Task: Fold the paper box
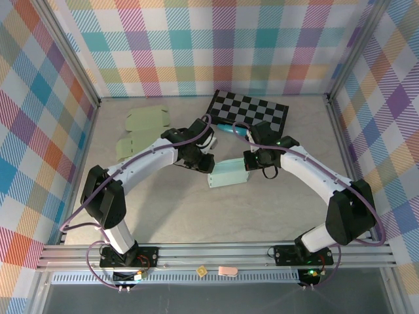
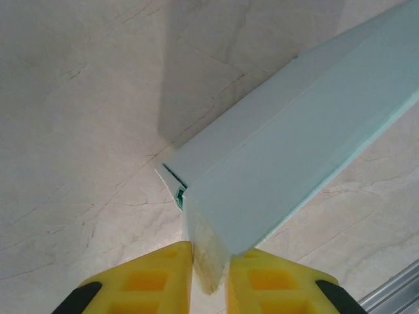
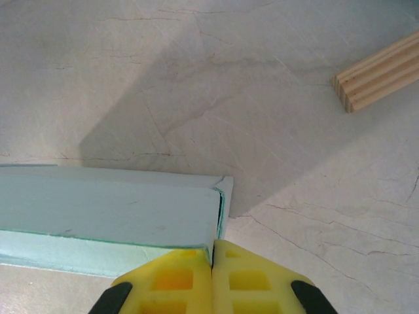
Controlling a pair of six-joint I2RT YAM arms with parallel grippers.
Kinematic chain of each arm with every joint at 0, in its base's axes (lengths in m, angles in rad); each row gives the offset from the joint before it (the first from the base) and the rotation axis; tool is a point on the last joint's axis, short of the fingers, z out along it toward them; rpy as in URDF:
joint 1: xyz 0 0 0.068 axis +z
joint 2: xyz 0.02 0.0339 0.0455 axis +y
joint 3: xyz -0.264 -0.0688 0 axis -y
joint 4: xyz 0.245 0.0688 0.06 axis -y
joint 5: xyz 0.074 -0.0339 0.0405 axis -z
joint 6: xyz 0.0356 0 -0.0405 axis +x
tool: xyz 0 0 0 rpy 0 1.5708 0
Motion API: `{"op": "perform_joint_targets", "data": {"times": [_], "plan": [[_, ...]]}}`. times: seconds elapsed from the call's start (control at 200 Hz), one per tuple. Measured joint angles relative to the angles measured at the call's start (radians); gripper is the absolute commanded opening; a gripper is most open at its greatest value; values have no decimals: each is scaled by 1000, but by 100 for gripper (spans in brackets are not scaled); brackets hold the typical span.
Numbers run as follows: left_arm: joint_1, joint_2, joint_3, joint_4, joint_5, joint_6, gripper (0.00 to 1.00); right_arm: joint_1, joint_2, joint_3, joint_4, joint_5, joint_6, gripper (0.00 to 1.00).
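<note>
paper box [image 1: 228,174]: pale teal | board [image 1: 252,110]: black-grey checks | walls [image 1: 196,39]: pastel plaid | table [image 1: 196,209]: beige marbled

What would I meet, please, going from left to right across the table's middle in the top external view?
Flat pale-green box blanks → left gripper, jaws part open around the box's end → paper box → right gripper, jaws shut on its other end.

Paper box [image 1: 228,174] matt pale-teal card; table [image 1: 163,209] smooth matt marbled; block [image 3: 380,69] bare layered wood.

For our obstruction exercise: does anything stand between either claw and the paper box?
Nothing visible: the left claw is part open around a flap of the paper box, and the right claw grips its end edge.
</note>
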Motion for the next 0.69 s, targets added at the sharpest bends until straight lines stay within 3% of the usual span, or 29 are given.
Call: {"op": "perform_joint_targets", "data": {"times": [0.255, 0.695], "plan": [[0, 0, 0, 3, 0, -47, 9, 1, 0, 6, -10, 10, 6, 0], [0, 32, 28, -8, 22, -198, 5, 12, 0, 8, -14, 49, 30, 0]]}}
